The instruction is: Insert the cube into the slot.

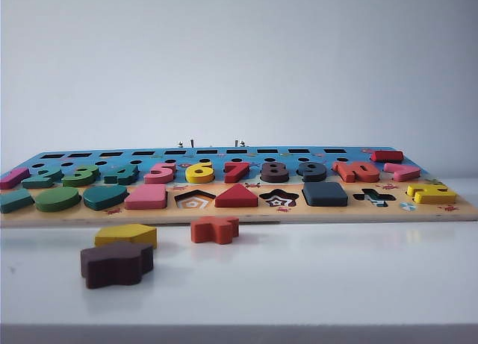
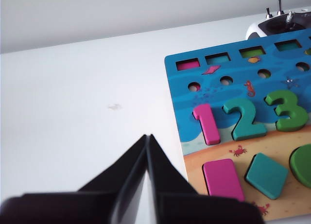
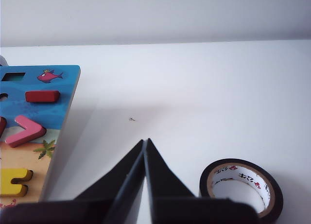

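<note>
I am holding my left gripper (image 2: 147,136) and right gripper (image 3: 145,141) closed, empty; the cube (image 1: 325,193), at one o'clock from the brown piece (image 1: 116,263), is risking misidentification.

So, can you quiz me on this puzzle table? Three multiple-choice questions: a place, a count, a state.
1. Where is the dark navy square?
A) on the table
B) on the board, between the star hole and the cross hole
C) held by an arm

2. How many loose pieces lie before the board?
A) one
B) three
C) five

3. How do the left jaws and right jaws stand?
A) both shut, empty
B) both open
C) one open

B: it sits in the shape row.
B: yellow pentagon, orange piece, brown wavy piece.
A: tips meet; the left jaws are beside the board's 1-2-3 end, the right jaws by the tape roll.
</note>
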